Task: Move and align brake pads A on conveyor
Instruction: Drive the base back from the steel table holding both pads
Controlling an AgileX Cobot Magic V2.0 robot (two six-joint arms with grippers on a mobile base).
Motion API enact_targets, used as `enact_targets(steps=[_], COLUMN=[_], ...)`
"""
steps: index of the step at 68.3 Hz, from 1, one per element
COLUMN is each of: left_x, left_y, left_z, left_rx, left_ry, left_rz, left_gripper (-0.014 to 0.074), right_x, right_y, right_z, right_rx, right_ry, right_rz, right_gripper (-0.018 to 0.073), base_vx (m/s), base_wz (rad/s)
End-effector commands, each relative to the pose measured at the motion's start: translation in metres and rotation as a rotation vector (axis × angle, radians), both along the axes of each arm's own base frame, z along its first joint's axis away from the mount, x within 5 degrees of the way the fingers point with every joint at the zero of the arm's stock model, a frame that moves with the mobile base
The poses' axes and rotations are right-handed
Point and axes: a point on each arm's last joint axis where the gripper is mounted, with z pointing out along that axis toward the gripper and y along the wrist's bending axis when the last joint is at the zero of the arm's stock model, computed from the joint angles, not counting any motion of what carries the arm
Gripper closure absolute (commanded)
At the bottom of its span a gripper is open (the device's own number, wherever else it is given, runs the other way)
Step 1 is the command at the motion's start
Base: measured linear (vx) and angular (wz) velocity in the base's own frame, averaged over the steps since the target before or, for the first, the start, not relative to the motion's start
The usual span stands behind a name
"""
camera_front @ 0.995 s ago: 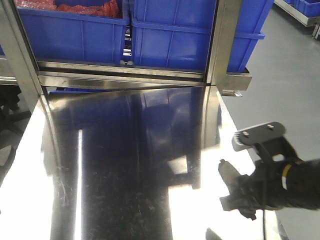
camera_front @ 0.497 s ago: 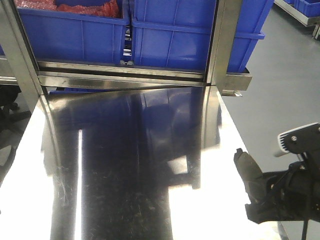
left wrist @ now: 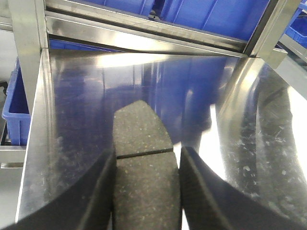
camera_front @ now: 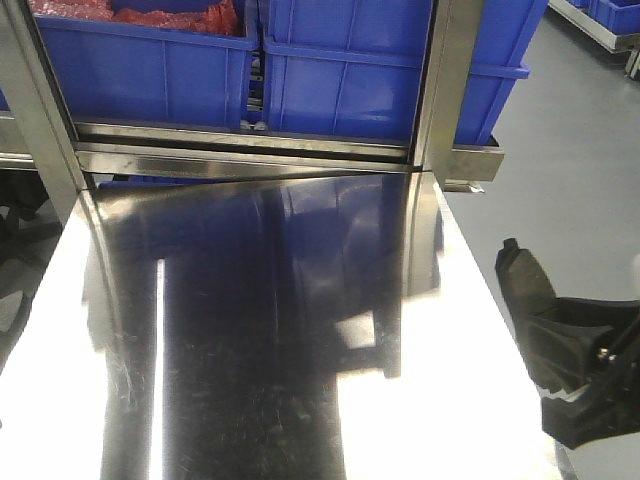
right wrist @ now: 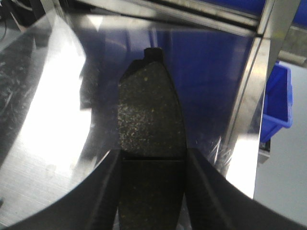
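The left claw [left wrist: 146,160] is clenched on a brake pad [left wrist: 141,127], which juts forward from between its fingers over the steel table [left wrist: 76,105], nearer the left edge. The right claw [right wrist: 152,158] grips a second brake pad [right wrist: 151,105] likewise, by the table's right edge.

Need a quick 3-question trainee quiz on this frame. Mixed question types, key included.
1. True or false: the right gripper is empty.
2. Which surface lies beneath the left gripper? A) felt belt B) steel table C) blue bin
3. Fill in: each gripper holds one ___.
Key: 1 false. 2 B. 3 brake pad: the left one, the right one.
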Motion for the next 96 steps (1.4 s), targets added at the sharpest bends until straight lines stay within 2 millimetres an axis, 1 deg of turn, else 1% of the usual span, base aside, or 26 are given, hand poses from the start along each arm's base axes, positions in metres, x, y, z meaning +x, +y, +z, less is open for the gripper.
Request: enact_targets(steps=[1, 67, 96], left_x=[0.0031, 0.0031, 0.0031], left_y=[-0.0029, -0.0029, -0.0029], left_z=[0.0166, 0.0166, 0.0166], left_rx=[-0.023, -0.023, -0.023], left_ry=[-0.103, -0.103, -0.103], left_rz=[-0.024, -0.024, -0.024], left_gripper=[0.0503, 0.0503, 0.0503], right_x=[-0.0029, -0.0041, -0.0041], right_y=[-0.0018, -0.0025, -0.0024], right_z=[0.0212, 0.0216, 0.0217], right_rx=[0.047, 0.048, 0.049], right_ry=[-0.137, -0.138, -0.139], right_rz=[0.008, 0.007, 0.007], right_gripper=[0.0568, 0.0568, 0.0568], base_vx=[0.00, 0.00, -0.01], base_wz=[0.00, 0.00, 0.08])
